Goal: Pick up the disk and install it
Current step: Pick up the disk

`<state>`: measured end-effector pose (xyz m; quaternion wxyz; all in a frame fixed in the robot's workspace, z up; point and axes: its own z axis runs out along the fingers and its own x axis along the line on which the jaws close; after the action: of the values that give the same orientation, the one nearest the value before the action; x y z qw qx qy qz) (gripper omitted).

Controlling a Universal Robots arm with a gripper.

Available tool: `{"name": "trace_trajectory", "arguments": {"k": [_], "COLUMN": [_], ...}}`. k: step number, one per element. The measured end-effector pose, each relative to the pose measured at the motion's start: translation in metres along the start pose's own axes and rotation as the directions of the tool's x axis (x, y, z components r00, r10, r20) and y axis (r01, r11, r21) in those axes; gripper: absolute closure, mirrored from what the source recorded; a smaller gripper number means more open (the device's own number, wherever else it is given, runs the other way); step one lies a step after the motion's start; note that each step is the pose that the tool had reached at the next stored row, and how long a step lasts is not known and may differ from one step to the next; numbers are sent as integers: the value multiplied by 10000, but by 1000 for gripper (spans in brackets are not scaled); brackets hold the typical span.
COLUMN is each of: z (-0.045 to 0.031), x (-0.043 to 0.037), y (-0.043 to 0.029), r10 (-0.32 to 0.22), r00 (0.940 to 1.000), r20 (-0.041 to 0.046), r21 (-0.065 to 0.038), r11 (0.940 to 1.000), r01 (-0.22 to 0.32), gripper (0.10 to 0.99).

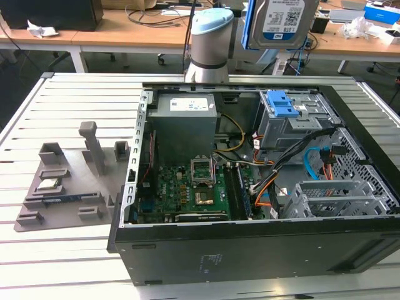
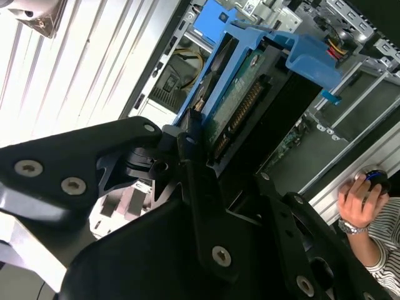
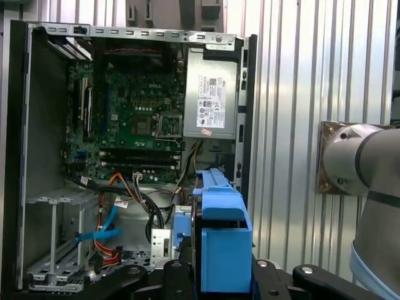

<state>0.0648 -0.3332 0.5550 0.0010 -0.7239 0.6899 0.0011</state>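
The disk [image 1: 275, 22], a silver hard drive with a blue-and-white label, hangs upright in the air above the far side of the open computer case [image 1: 250, 250]. It hangs roughly over the grey drive cage [image 1: 284, 109] with the blue latch. In the second wrist view my gripper [image 2: 228, 162] is shut on the disk [image 2: 240, 94], its black fingers [image 2: 187, 147] pressing the blue carrier frame and the circuit-board side showing. The first wrist view looks down the disk's blue carrier [image 3: 222, 240] edge-on, held in the gripper [image 3: 219, 269] above the case.
Inside the case lie the motherboard [image 1: 194, 187], power supply [image 1: 185, 119] and orange and blue cables [image 1: 315, 165]. A grey fixture [image 1: 62, 187] holding a processor chip [image 1: 49, 185] sits at the exterior view's left. A person's hand [image 2: 359, 200] rests beside the case.
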Motion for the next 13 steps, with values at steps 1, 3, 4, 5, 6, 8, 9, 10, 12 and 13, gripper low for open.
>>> {"name": "trace_trajectory", "arguments": {"k": [1, 3, 4, 5, 6, 8, 9, 10, 12, 13], "z": [0, 0, 0, 0, 0, 0, 0, 0, 0, -1], "x": [1, 3, 5, 5, 6, 6, 6, 6, 7, 12], "y": [-41, -90, -130, -148, -159, -159, -159, -160, -160, -160], "r10": [-1, 0, -1, -1, -1, 1, 0, 0, 0, 0], "r00": [10000, 10000, 10000, 10000, 10000, 10000, 10000, 10000, 10000, 10000], "r20": [-1, 0, 0, 0, -6, -10, -10, -11, -10, -11], "r21": [-1, -1, 0, 0, -1, -1, -1, -1, -1, -1], "r11": [10000, 10000, 10000, 10000, 10000, 10000, 10000, 10000, 10000, 10000], "r01": [1, 0, 1, 1, 1, -1, 0, 0, 0, 0], "gripper": [725, 725, 725, 725, 725, 725, 725, 725, 725, 725]}}
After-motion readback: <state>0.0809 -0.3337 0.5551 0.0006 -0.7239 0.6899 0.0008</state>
